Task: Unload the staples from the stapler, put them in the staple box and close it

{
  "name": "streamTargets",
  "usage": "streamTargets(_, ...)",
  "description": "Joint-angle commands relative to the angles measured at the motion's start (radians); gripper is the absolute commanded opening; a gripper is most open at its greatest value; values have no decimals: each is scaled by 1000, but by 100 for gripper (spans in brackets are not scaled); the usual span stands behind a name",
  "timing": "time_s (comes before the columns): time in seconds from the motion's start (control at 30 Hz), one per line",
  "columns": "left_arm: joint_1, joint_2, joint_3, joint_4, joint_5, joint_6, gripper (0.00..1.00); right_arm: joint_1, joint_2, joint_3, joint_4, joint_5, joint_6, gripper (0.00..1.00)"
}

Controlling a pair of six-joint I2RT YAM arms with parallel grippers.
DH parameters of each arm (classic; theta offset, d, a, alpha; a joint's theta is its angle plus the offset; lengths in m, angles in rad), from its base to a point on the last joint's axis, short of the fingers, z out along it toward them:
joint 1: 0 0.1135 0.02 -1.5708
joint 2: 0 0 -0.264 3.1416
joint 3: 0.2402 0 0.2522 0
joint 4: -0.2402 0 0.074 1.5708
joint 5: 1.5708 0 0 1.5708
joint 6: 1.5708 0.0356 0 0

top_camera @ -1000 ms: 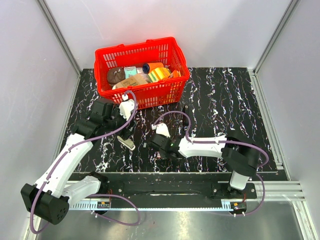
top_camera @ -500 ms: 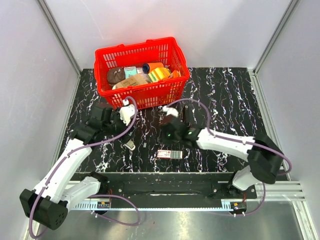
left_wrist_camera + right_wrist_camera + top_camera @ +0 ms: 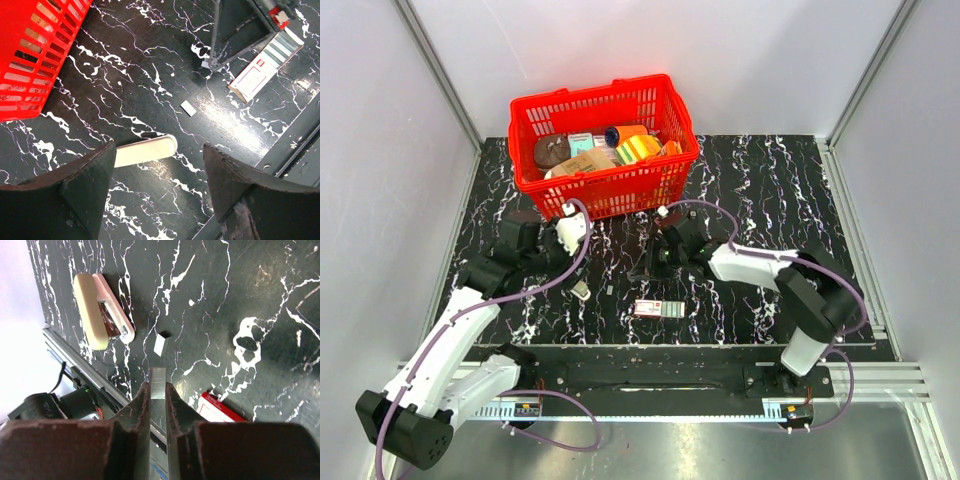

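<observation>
The left claw [image 3: 160,165] is covering one end of the cream stapler [image 3: 150,149] in its wrist view, while the frame edge is cropping the red basket [image 3: 35,55]. The right claw [image 3: 158,386] is hiding part of the red staple box [image 3: 220,407] and the lower end of the strip of staples [image 3: 158,376] it is pinching.

I'm working in a lab test cell: plain white walls [image 3: 720,60] on aluminium posts [image 3: 440,75] box in a black marbled tabletop [image 3: 770,190] fronted by a mounting rail [image 3: 650,385].
</observation>
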Motion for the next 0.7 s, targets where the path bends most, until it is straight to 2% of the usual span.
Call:
streamTargets(0.0, 4, -23, -9, 23, 7, 13, 75, -42, 44, -6, 186, -131, 98, 13)
streamTargets(0.13, 4, -20, -17, 21, 11, 19, 75, -56, 73, -30, 280, -194, 134, 13)
streamTargets(0.57, 3, -29, -18, 15, -4, 20, 75, -71, 142, 118, -59, 42, -76, 22)
streamTargets(0.67, 3, -32, -24, 15, -9, 22, 75, -68, 142, 135, -100, 87, -107, 27)
